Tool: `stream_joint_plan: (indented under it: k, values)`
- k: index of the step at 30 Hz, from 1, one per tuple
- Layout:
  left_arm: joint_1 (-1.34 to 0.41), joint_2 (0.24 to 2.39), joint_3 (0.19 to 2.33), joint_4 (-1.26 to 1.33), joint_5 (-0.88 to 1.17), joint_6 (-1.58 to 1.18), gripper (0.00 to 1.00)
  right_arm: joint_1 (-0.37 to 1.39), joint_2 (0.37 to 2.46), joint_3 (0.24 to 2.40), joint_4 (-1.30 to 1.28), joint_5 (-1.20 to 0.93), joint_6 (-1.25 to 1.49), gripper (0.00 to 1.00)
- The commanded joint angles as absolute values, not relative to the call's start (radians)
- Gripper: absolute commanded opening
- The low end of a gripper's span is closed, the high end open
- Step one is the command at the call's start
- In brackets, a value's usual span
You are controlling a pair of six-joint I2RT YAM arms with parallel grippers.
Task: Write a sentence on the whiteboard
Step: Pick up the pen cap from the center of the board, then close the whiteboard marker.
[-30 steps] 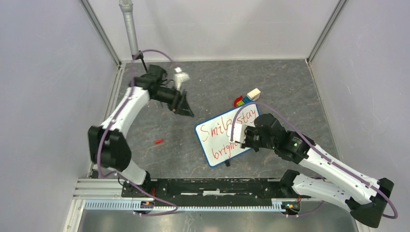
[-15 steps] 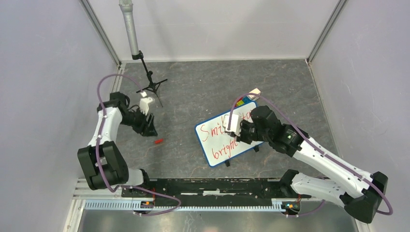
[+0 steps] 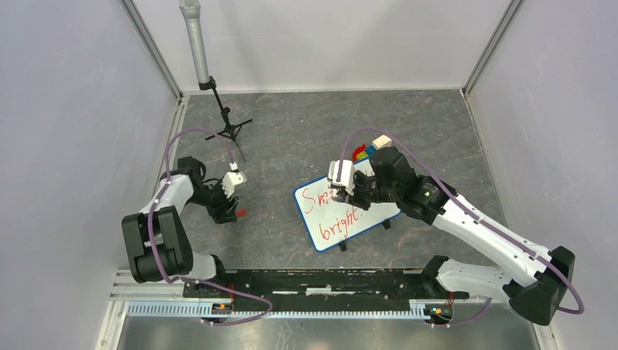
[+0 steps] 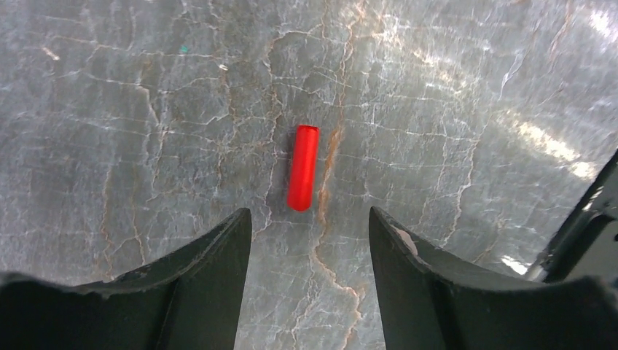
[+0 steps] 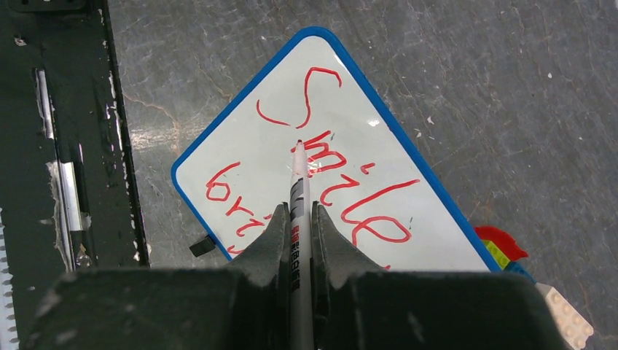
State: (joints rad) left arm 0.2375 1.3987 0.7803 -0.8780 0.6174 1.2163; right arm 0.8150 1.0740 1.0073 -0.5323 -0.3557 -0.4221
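The whiteboard [image 3: 364, 219], white with a blue rim [image 5: 397, 131], lies on the grey table. The sentence [image 3: 335, 230] is in red: "Smile" and "bri" show in the right wrist view [image 5: 364, 211], the rest hidden by the arm. My right gripper [image 3: 348, 188] [image 5: 299, 211] is shut on a white marker [image 5: 299, 189], tip above the board near the "m". A red marker cap [image 3: 238, 213] [image 4: 303, 168] lies on the table. My left gripper [image 3: 227, 211] [image 4: 310, 219] is open, just short of the cap.
A microphone stand [image 3: 218, 109] stands at the back left. Coloured toy blocks [image 3: 372, 148] lie behind the board, also in the right wrist view [image 5: 503, 248]. A black rail [image 3: 321, 281] runs along the near edge.
My left arm swung from the back of the table down and toward me, to the red cap. My right gripper moved left over the board with the marker.
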Motion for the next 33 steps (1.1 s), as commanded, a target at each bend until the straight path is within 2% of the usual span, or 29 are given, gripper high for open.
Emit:
stream_joint_plan:
  k: [1,9,18,21,27,33]
  values:
    - [0.219,1.408,0.737,-0.792,0.593,1.360,0.66,0.810,1.095,1.064,-0.504,-0.385,-0.397,0.00]
    - [0.150,1.446,0.690,-0.708,0.534,1.353,0.51,0.800,1.136,1.104,-0.485,-0.405,-0.359,0.00]
    - [0.039,1.411,0.633,-0.686,0.494,1.298,0.14,0.749,1.189,1.146,-0.463,-0.482,-0.307,0.00]
    - [0.034,1.386,0.677,-0.754,0.545,1.252,0.04,0.730,1.209,1.169,-0.465,-0.518,-0.297,0.01]
    - [0.012,1.227,0.895,-0.994,0.804,1.031,0.03,0.701,1.220,1.203,-0.430,-0.578,-0.268,0.04]
    - [-0.215,1.042,1.070,-0.961,0.855,0.724,0.02,0.684,1.224,1.208,-0.364,-0.663,-0.219,0.02]
